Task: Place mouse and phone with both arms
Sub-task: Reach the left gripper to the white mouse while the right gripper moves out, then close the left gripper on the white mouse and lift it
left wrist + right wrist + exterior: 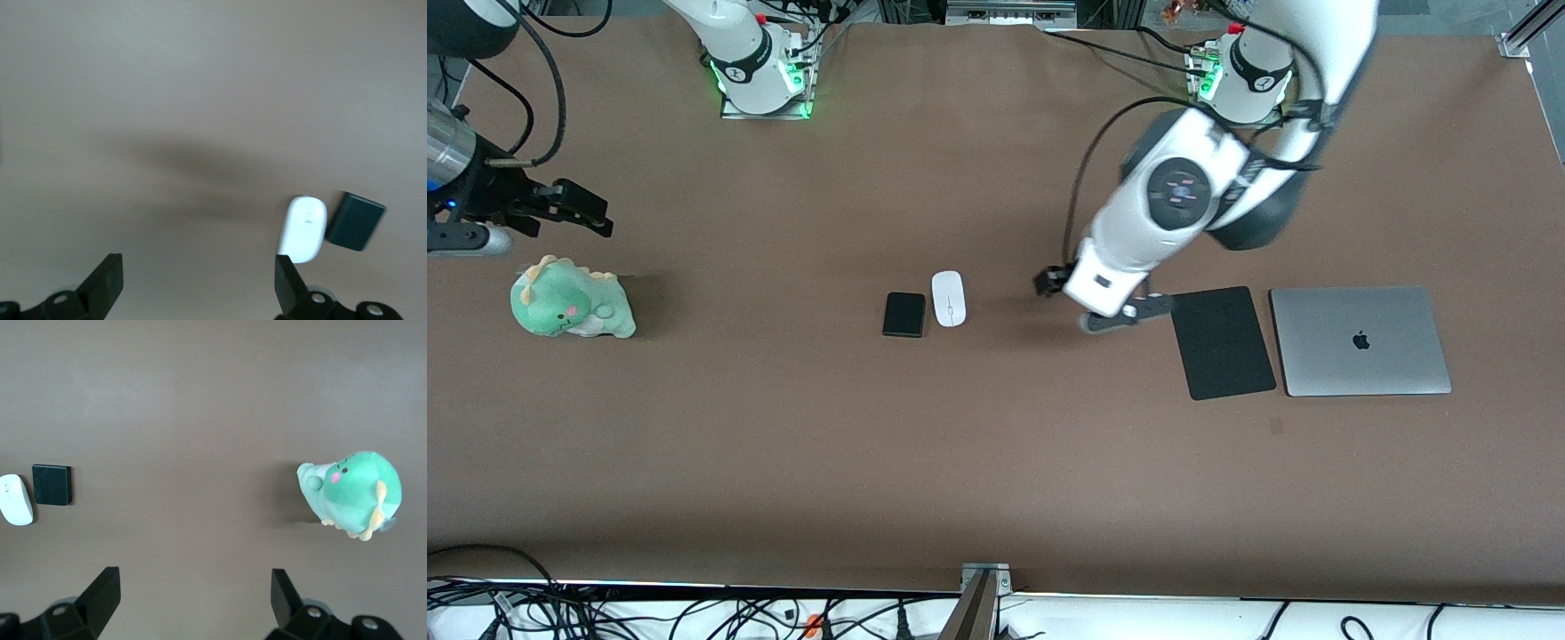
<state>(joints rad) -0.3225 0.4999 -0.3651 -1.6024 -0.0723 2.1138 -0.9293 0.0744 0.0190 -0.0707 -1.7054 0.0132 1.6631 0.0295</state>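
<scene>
Front view, from the right arm's end of the tabletop (pixel 996 462) to the left arm's end. The right gripper (pixel 578 209) hangs over bare tabletop at the right arm's end, near a green plush toy (pixel 571 300); in the right wrist view its two black fingers (pixel 100 597) stand wide apart with nothing between them, and the toy (pixel 352 492) lies on its side on the brown surface. Near the middle of the tabletop lies the phone (pixel 904 314), flat, with the mouse (pixel 949 298) just beside it toward the left arm's end; a narrow strip of tabletop shows between them, so they appear close but apart. Both appear again in the right wrist view, phone (pixel 52 485) and mouse (pixel 15 499). The left gripper (pixel 1107 307) hangs well above the tabletop between the mouse and a flat black mat (pixel 1223 342); in the left wrist view its fingers (pixel 103 283) are spread wide and hold nothing, with the mouse (pixel 303 229) and phone (pixel 355 221) ahead of them. Just beside the mat, toward the left arm's end, rests a closed grey laptop (pixel 1360 340).
</scene>
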